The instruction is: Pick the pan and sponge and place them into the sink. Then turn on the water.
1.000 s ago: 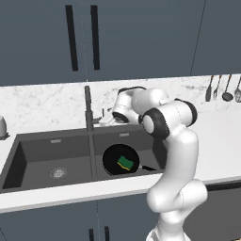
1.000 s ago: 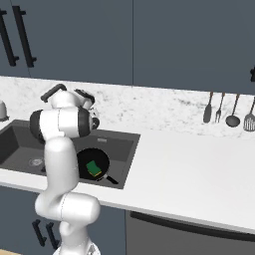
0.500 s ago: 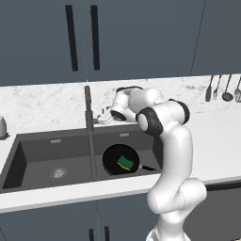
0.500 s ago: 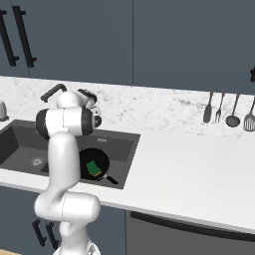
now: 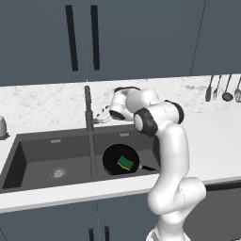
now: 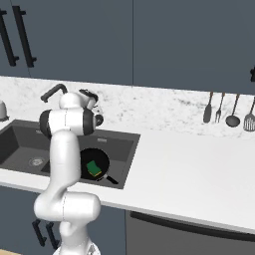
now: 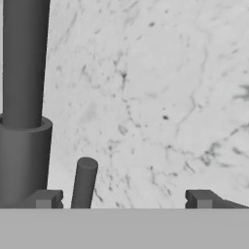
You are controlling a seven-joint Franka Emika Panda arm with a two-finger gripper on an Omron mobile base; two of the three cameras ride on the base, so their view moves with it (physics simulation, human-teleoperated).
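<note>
Dark blue-grey cabinet fronts rise above a white marble counter (image 5: 42, 106) that runs the full width of a simulated kitchen, with steel utensils (image 6: 226, 110) hanging at the back wall toward its right end. Set into the counter's left half is the dark grey double-basin sink (image 5: 33, 155). The black frying pan (image 5: 113, 162) already lies tilted in the right basin, its thin handle pointing toward the front right corner of that basin, and the green-topped sponge (image 5: 125, 163) rests inside the pan. A tall dark faucet (image 5: 88, 107) stands at the sink's back edge, between the two basins; no water runs from it. The white arm reaches over the right basin to the back edge, and its gripper (image 7: 123, 202) hovers with fingers spread wide and empty, just beside the faucet's thick column, a short dark lever (image 7: 83, 184) standing between the fingertips. Judging by its look, that lever is stiff, smooth and slender, probably best nudged sideways near its rounded tip rather than pinched, since a slick peg may slip from flat pads
</note>
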